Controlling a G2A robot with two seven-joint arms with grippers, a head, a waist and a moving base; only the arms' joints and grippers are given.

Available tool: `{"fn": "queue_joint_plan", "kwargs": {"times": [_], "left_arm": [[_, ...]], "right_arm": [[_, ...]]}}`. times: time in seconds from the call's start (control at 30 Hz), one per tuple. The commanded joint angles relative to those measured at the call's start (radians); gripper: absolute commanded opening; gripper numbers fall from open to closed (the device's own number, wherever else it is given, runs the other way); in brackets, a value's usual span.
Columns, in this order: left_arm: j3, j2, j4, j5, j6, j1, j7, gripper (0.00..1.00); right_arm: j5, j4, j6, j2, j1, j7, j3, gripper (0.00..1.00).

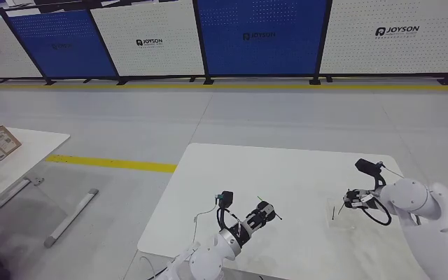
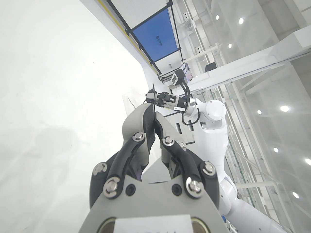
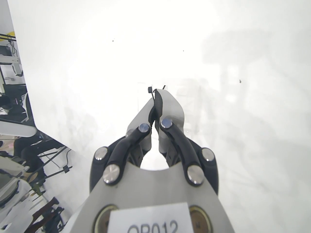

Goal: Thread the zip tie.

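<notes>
At the far left edge of the top view a second white table (image 1: 31,150) pokes in, and a yellow floor line (image 1: 112,163) runs from it toward my white work table (image 1: 210,182), which fills the lower middle and right. Over the table's lower-middle part sits my left gripper (image 1: 264,212), its pads pressed narrow on a thin black strip (image 2: 153,87). The strip sticks out past both sides of the fingertips, and in my left wrist view it rises from the closed tips in the middle of the frame. Further right, a thin dark line (image 1: 332,210) shows on the table surface; I cannot tell what it is. Just right of it, toward the right of the frame, my right gripper (image 1: 348,199) is clamped narrow on the zip tie (image 3: 149,90). In my right wrist view its small square head juts just above the fingertips at centre frame, with the strap running down between the pads. My two grippers are well apart.
</notes>
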Motion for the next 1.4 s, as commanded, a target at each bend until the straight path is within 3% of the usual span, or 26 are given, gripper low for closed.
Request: {"fn": "queue_joint_plan", "kwargs": {"times": [0.0, 0.13, 0.3, 0.53, 0.8, 0.87, 1.07, 1.2, 1.37], "left_arm": [[0.000, 0.000, 0.000, 0.000, 0.000, 0.000, 0.000, 0.00], [0.000, 0.000, 0.000, 0.000, 0.000, 0.000, 0.000, 0.00], [0.000, 0.000, 0.000, 0.000, 0.000, 0.000, 0.000, 0.00], [0.000, 0.000, 0.000, 0.000, 0.000, 0.000, 0.000, 0.00], [0.000, 0.000, 0.000, 0.000, 0.000, 0.000, 0.000, 0.00], [0.005, -0.002, -0.001, -0.015, 0.017, -0.004, 0.008, 0.00], [0.065, -0.028, -0.009, -0.027, 0.089, -0.056, 0.164, 0.00], [0.126, -0.045, 0.052, 0.138, 0.107, -0.117, 0.308, 0.00], [0.136, -0.048, 0.060, 0.142, 0.109, -0.122, 0.318, 0.00]], "right_arm": [[0.000, 0.000, 0.000, 0.000, 0.000, 0.000, 0.000, 0.00], [0.000, 0.000, 0.000, 0.000, 0.000, 0.000, 0.000, 0.00], [0.015, -0.043, 0.004, 0.005, -0.043, -0.087, 0.035, 0.00], [0.086, -0.253, -0.025, 0.024, -0.206, -0.218, 0.145, 0.00], [0.086, -0.253, -0.025, 0.024, -0.206, -0.218, 0.145, 0.00], [0.086, -0.253, -0.025, 0.024, -0.206, -0.218, 0.145, 0.00], [0.086, -0.253, -0.025, 0.024, -0.206, -0.218, 0.145, 0.00], [0.086, -0.253, -0.025, 0.024, -0.206, -0.218, 0.145, 0.00], [0.086, -0.253, -0.025, 0.024, -0.206, -0.218, 0.145, 0.00]]}}
